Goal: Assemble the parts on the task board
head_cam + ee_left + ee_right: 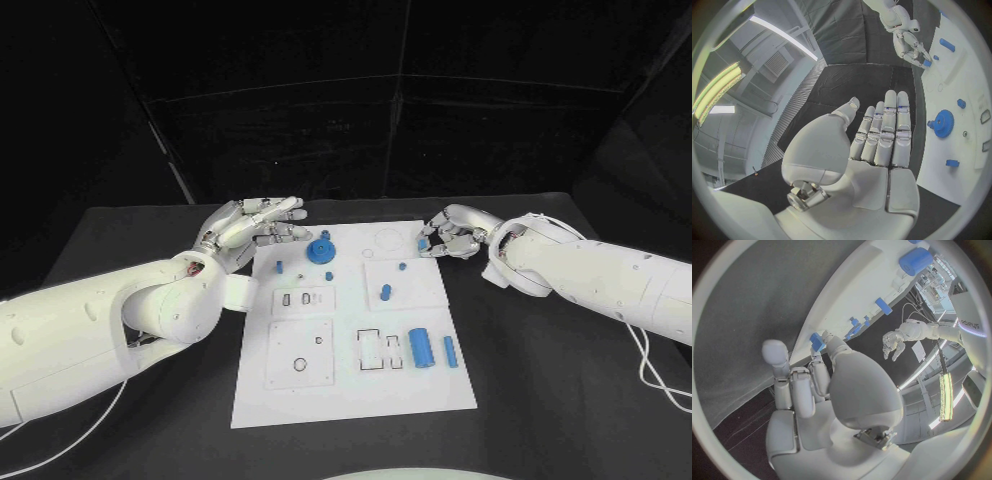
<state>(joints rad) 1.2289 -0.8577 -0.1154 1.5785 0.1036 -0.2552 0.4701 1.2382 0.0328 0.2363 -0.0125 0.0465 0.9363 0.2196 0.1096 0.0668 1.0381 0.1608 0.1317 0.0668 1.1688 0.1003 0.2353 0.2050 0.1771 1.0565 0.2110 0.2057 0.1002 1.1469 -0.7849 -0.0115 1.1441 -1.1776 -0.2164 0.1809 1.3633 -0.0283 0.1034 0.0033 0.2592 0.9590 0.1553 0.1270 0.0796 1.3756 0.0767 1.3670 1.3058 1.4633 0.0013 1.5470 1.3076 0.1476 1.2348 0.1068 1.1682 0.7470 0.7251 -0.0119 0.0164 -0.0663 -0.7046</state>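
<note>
Looking down at a white board (353, 390) on a black table (548, 400), with blue bits scattered over it. Left hand (257, 225) hovering just off the board's far left corner, palm flat, fingers straight and pressed side by side, thumb out, holding nothing. Right hand (450, 238) sitting at the board's far right edge, fingers curled in and pinching a small blue piece (424, 244) right over that edge. On the board itself: a blue gear (323, 250) near the far left corner, close to the left hand but not touching; a couple of little blue pegs (330, 273) just beside the gear; a fat blue cylinder (421, 347) and a thin blue rod (450, 351) side by side toward the near right part of the board.
</note>
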